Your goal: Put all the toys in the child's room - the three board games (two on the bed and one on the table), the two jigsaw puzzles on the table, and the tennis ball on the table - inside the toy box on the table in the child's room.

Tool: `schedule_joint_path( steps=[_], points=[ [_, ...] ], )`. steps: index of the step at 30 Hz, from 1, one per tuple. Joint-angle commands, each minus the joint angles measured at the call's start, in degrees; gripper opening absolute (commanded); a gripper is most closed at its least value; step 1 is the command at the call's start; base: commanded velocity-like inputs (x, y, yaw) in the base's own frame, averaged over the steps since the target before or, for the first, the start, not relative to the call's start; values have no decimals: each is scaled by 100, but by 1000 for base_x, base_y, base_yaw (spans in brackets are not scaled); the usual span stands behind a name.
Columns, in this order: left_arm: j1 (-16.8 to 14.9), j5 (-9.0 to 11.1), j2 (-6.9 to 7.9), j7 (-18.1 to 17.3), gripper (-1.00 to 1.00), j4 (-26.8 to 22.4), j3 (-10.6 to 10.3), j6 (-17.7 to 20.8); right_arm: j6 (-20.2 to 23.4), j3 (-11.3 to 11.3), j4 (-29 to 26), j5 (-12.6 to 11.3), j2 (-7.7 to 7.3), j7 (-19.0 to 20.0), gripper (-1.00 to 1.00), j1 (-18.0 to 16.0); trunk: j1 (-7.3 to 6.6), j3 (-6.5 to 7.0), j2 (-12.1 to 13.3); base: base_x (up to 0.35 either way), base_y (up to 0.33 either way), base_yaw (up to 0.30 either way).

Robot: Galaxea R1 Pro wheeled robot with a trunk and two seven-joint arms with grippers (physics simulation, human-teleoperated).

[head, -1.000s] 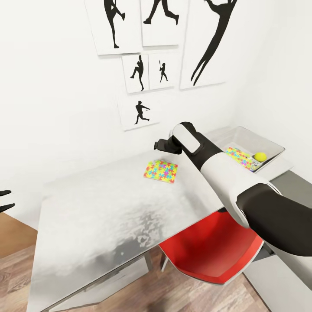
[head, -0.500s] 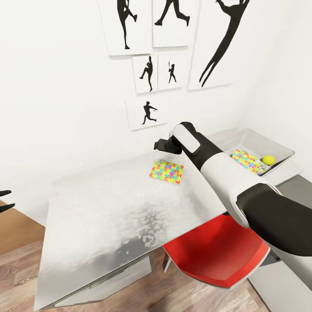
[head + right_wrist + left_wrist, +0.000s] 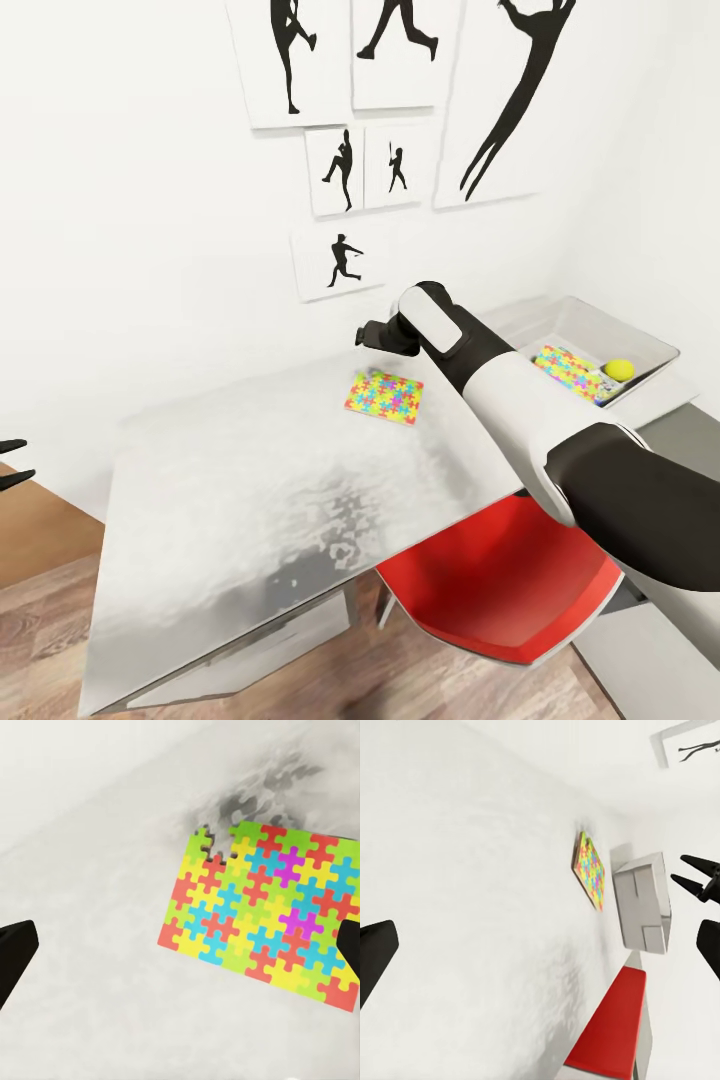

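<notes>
My right fingers (image 3: pixel 362 336) hang spread and empty high above the pale grey desk (image 3: pixel 230 500), over the near left part of the one jigsaw puzzle (image 3: pixel 384 396) lying flat there; in my right wrist view that puzzle (image 3: pixel 266 922) sits between my two dark fingertips (image 3: pixel 15 949), untouched. My left fingers (image 3: pixel 12 462) are spread open too, off the desk's left end and holding nothing. At the far right of the desk the light grey toy box (image 3: pixel 640 345) holds the second jigsaw puzzle (image 3: pixel 566 366) and the tennis ball (image 3: pixel 619 369), with a red chair (image 3: pixel 500 585) tucked below the desk's near edge.
</notes>
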Motion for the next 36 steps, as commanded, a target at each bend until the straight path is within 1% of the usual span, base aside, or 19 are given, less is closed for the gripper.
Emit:
schedule_joint_path(
  steps=[1,10,29,36],
  points=[
    [-4,-1,2,-22,100,1,0,60,0,18,-2,-53,0,-55,100,-7,1,-6,-5,0,0,0],
    [-5,0,9,-22,100,0,2,56,4,18,-23,-57,0,-58,100,-7,1,-28,-5,0,0,0],
    [-4,-5,1,-27,100,-6,-23,59,31,18,-28,-64,0,-55,100,-7,1,-199,-5,0,0,0],
    [-5,-5,-2,-36,100,-7,-24,60,35,18,-29,-59,0,-58,100,-7,1,-265,-5,80,-12,0]
  ],
)
